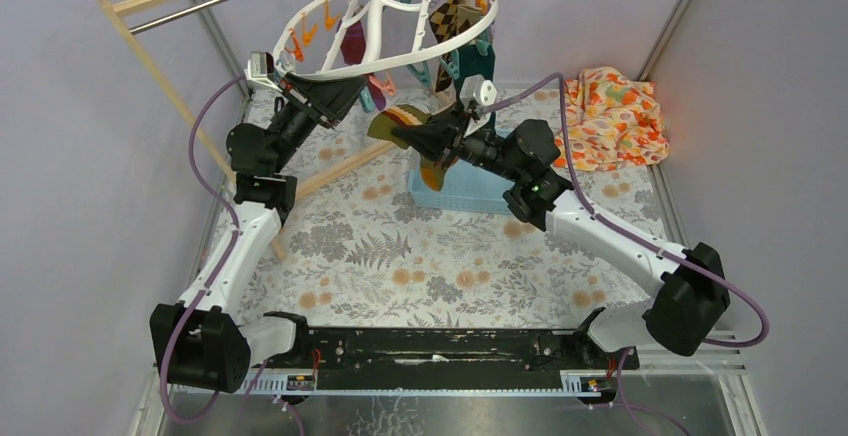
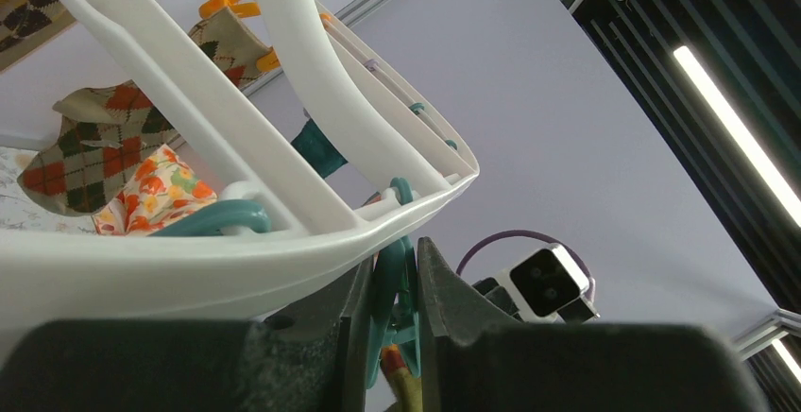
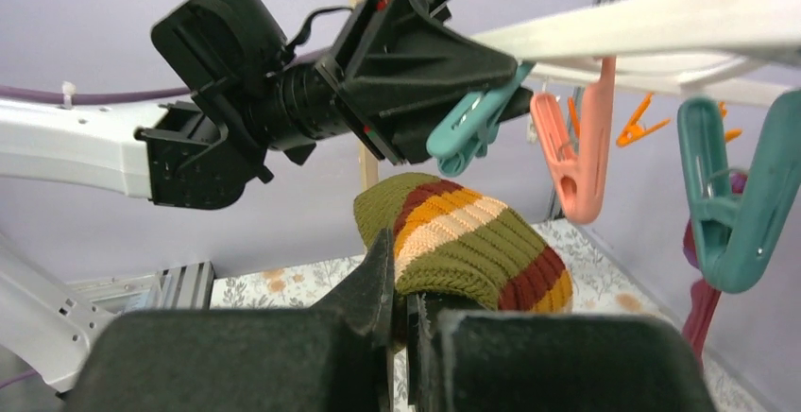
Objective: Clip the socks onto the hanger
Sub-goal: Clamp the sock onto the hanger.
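The white oval hanger hangs at the back, with an argyle sock and a maroon sock clipped on it. My left gripper is under its near rim, shut on a teal clip that hangs from the rim. My right gripper is shut on an olive-mustard striped sock and holds it up just below that teal clip. In the left wrist view the sock's tip shows at the clip's lower end.
Pink and teal clips hang free to the right of the sock. A blue basket sits below my right gripper. The orange floral cloth lies at the back right. The wooden rack stands at the back left.
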Motion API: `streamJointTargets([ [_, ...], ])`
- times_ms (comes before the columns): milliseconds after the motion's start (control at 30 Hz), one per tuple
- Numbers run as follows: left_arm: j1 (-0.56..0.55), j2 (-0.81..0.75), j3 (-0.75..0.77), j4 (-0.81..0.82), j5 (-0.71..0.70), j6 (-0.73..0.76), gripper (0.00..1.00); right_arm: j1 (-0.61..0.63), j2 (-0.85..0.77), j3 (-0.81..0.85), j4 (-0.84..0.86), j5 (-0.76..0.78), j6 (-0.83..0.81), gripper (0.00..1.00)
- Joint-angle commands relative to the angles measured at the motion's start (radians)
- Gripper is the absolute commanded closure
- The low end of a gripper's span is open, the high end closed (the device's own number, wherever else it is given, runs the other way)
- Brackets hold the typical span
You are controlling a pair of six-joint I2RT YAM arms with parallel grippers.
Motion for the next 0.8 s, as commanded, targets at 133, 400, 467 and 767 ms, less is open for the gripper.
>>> streamJointTargets([
  [133, -0.018, -0.01, 0.008, 0.09, 0.053, -0.049, 1.0, 0.011, -0.018, 0.083, 0.092, 0.015, -0.019, 1.0],
  [400, -0.017, -0.002, 0.037, 0.095, 0.062, -0.067, 1.0, 0.012, 0.046, 0.155, 0.067, 0.017, -0.023, 1.0],
  [467, -0.018, 0.005, 0.044, 0.098, 0.062, -0.07, 1.0, 0.011, 0.035, 0.146, 0.079, 0.012, -0.017, 1.0],
  [767, -0.018, 0.034, 0.046, 0.136, 0.05, -0.083, 1.0, 0.012, -0.011, 0.108, 0.067, -0.001, -0.006, 1.0],
])
